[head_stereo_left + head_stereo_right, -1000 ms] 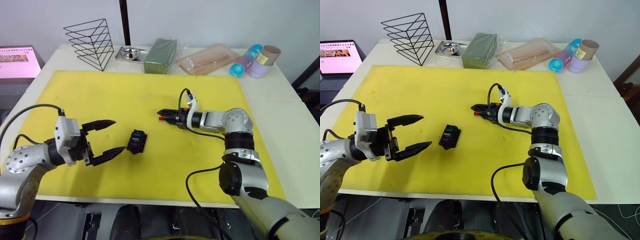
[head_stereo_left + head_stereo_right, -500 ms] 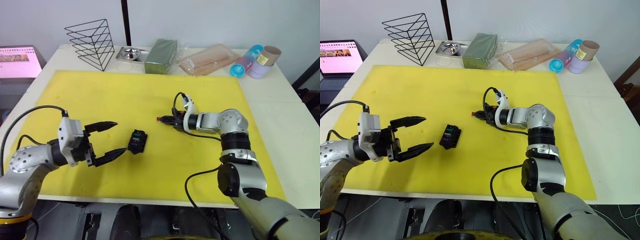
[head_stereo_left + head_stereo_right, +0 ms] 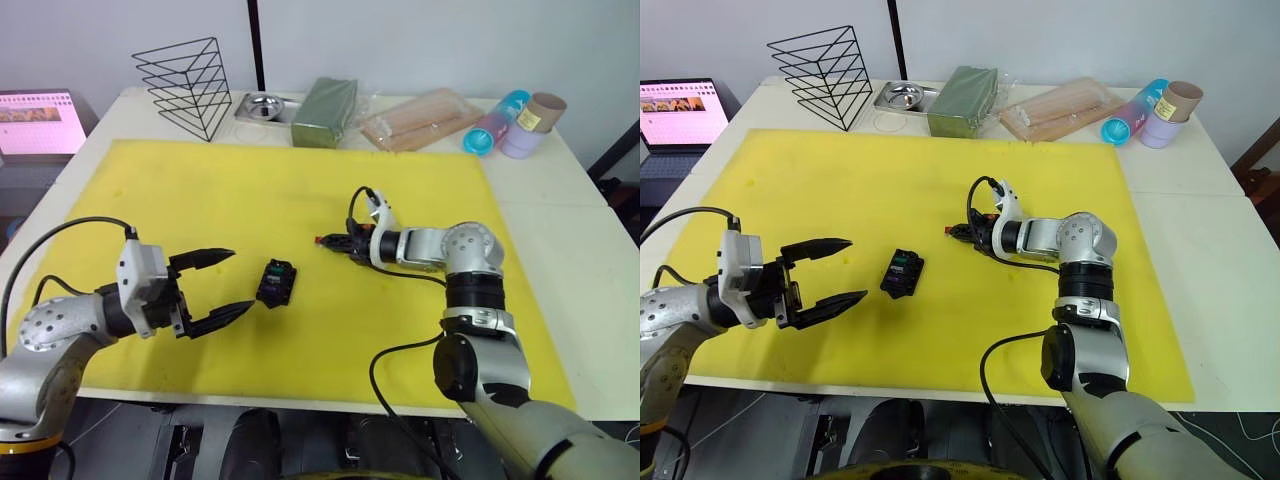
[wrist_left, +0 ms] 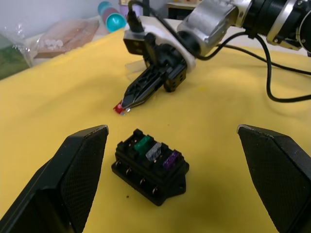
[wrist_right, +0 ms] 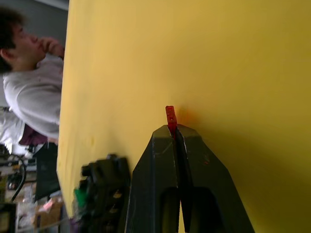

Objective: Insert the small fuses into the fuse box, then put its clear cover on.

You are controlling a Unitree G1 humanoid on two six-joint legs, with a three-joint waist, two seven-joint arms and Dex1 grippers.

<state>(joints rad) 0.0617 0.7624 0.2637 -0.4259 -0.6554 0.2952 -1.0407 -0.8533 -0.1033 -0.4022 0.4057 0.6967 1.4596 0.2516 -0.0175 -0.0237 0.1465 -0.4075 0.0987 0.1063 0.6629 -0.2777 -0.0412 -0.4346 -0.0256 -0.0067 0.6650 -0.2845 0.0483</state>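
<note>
Jaws on the right gripper (image 3: 322, 240) are pinched together on the red fuse (image 4: 119, 108), which sticks out past their tips just above the yellow mat (image 3: 300, 180), a little beyond the fuse box (image 3: 274, 283). The left gripper (image 3: 222, 282) has its jaws spread wide, empty, pointing at the fuse box from just beside it without touching. The fuse box lies flat on the mat between the two grippers, with the green fuse (image 4: 142, 144), the pale fuse (image 4: 154, 151) and the purple fuse (image 4: 170, 159) seated in a row on top. At the worktop's (image 3: 560, 200) far edge stand a wire rack (image 3: 185, 85) and a metal dish (image 3: 258, 105).
</note>
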